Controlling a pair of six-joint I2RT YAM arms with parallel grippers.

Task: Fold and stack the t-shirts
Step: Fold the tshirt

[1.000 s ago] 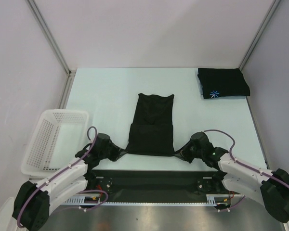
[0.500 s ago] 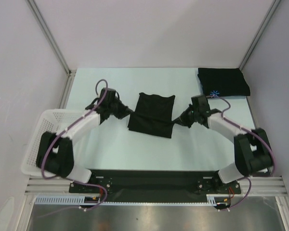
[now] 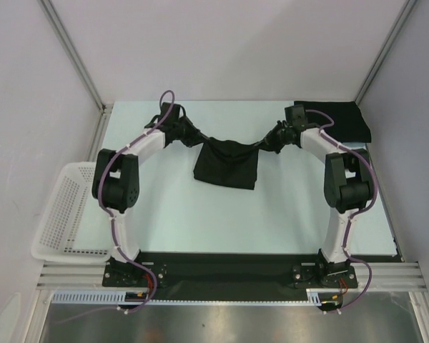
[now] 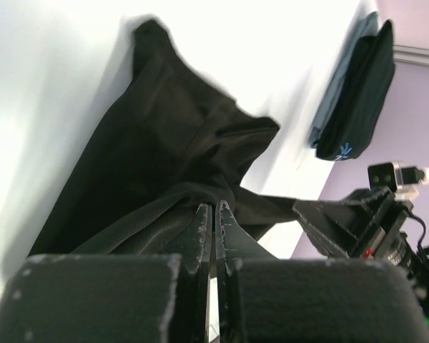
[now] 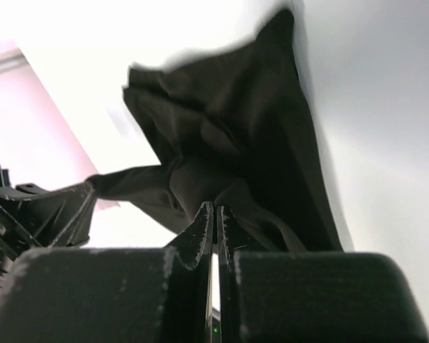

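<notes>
While both arms stretch out to the far side of the tabletop, the left jaws and right jaws are each pinched tight on opposite ends of the black t-shirt, which sags between them around the middle. The other folded t-shirt sits far right, and the white basket is near left.
</notes>
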